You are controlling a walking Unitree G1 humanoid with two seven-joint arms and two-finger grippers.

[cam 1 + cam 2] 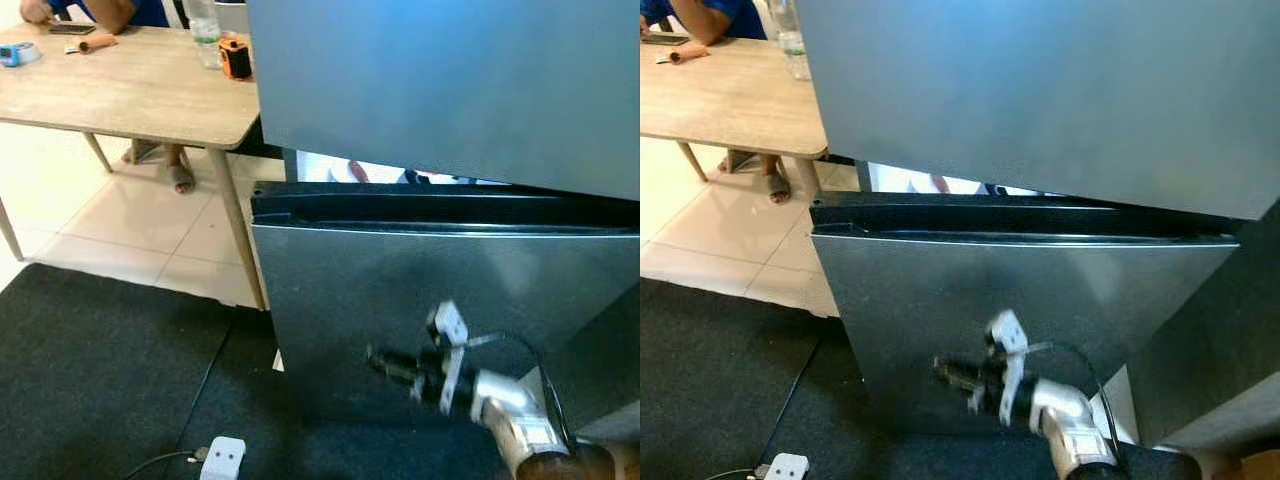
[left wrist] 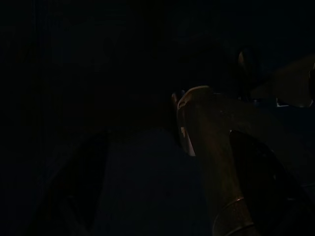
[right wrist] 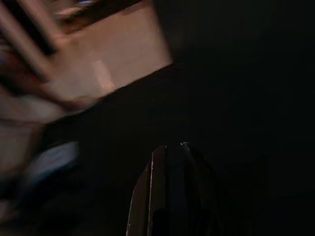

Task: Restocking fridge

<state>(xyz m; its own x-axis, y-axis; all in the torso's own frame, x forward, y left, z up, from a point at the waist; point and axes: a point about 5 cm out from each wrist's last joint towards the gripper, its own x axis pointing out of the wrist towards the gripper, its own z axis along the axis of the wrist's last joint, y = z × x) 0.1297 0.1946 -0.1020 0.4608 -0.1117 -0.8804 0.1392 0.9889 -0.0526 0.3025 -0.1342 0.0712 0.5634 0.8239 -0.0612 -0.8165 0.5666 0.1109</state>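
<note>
while the fridge (image 1: 440, 200) stands ahead, its upper door ajar, the right tool (image 1: 385, 362) is held low before the lower door (image 1: 1040, 320), fingers closed together, empty.

— How's the light up top?

— Bright over the wooden table (image 1: 130, 90) and pale floor tiles (image 1: 150, 225), washed out at the far left. The fridge's upper door (image 1: 450, 80) takes a soft blue sheen; the lower door (image 1: 400, 300) is duller, with a black band of shadow between them.

— Sharpness?

— The right gripper (image 1: 385, 362) is smeared by motion blur.

— Wrist views?

— The left one is nearly black. The right one is dark too — one streaky, blurred patch of lit floor (image 3: 113, 54).
</note>
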